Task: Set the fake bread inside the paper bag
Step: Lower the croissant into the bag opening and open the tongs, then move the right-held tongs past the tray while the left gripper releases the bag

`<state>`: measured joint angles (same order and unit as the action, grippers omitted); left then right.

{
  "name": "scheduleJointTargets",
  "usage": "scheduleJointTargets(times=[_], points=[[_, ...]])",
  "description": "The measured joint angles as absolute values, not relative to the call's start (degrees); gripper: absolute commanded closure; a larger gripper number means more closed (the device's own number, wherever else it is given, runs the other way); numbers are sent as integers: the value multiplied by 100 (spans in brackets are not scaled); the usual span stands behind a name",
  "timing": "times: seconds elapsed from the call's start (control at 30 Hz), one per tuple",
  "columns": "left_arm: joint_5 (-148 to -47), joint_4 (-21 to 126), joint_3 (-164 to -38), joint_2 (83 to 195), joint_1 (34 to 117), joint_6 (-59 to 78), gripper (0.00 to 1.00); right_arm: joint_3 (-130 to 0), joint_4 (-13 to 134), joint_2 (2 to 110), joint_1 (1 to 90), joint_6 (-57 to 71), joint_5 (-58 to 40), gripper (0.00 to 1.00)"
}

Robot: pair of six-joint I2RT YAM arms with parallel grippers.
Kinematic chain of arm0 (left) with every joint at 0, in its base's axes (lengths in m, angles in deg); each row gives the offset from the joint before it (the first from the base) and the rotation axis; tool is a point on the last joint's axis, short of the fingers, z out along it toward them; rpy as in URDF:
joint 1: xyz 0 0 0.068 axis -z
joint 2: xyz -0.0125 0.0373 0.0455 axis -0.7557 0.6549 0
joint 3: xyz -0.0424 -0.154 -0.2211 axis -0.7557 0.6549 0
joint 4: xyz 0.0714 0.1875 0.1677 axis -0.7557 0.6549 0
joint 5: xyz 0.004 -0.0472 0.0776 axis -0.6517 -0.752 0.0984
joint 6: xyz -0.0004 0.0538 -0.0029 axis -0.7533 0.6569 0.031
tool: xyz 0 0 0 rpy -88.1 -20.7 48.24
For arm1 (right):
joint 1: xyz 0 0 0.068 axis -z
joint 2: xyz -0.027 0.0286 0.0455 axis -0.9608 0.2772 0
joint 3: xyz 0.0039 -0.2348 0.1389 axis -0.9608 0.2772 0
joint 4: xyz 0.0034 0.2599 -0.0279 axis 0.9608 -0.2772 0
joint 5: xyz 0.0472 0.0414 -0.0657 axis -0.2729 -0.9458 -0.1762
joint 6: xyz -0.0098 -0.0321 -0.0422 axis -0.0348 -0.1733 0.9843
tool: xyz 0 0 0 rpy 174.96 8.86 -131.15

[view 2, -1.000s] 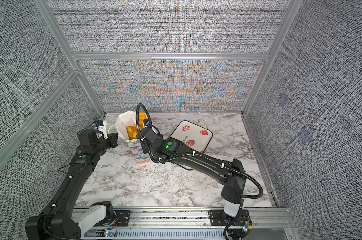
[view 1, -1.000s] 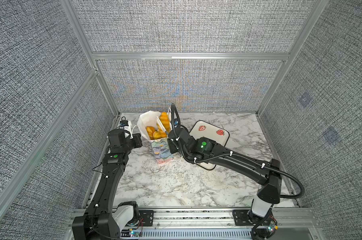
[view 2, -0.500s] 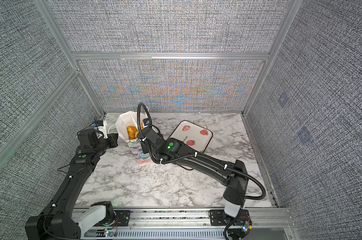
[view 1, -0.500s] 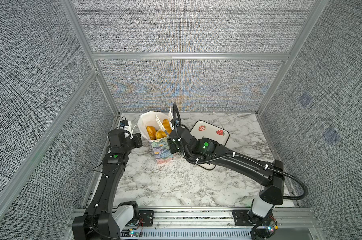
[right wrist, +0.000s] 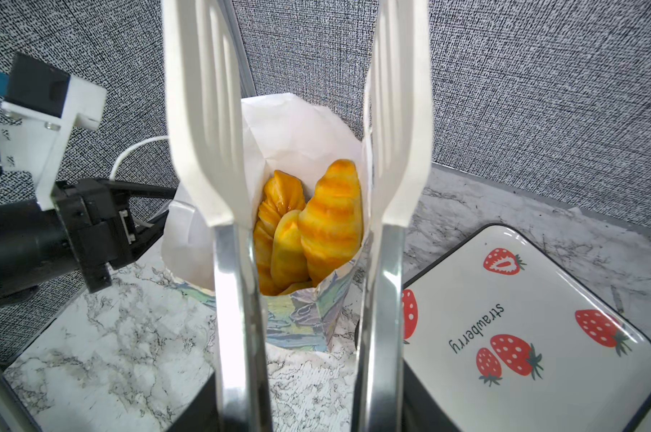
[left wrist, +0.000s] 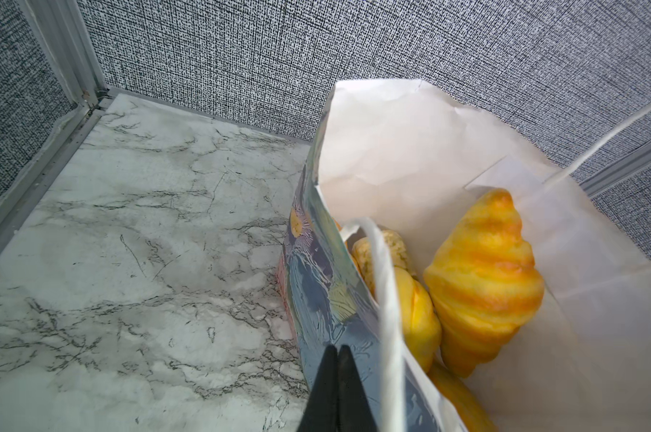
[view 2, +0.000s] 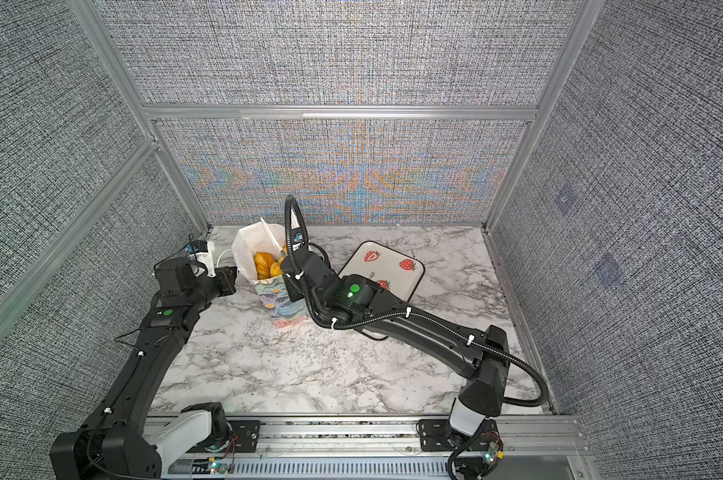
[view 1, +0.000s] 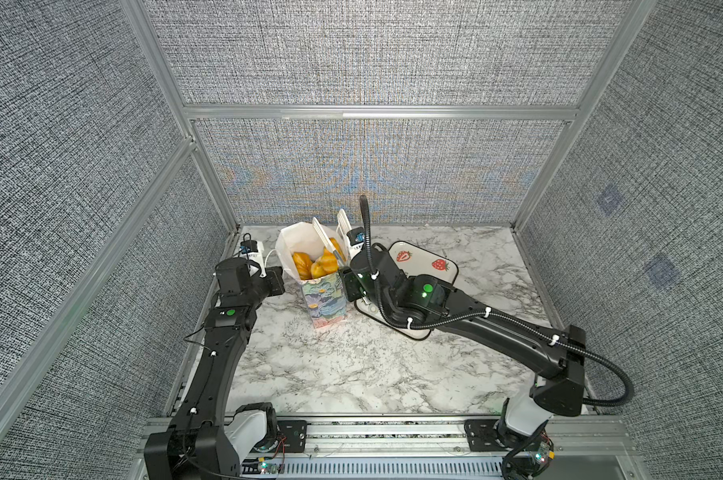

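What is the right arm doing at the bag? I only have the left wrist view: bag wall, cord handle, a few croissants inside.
Observer: The right claw grips the white tongs, pointed at the mouth of the paper bag; their blades stand apart with nothing between them.
Operator: Any bread outside the bag?
Observer: None shows. The strawberry tray beside the bag is bare where visible, though the right arm covers part of it in both top views.
Operator: Is the bag upright?
Observer: Yes, it stands on the marble table, with the fake bread piled up to its rim.
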<state>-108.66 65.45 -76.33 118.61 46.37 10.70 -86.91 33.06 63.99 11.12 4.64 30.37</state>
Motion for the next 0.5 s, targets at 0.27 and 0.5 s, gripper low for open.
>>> scheduleJointTargets(times=[0.27,0.5], points=[[-11144,6379,-7607,11789,4637,1068,59,-8328,3339,5999,1309,521,3210,51],[-11356,6279,-7592,11708,4637,998,32,-7950,3337,5619,1510,528,3337,51]])
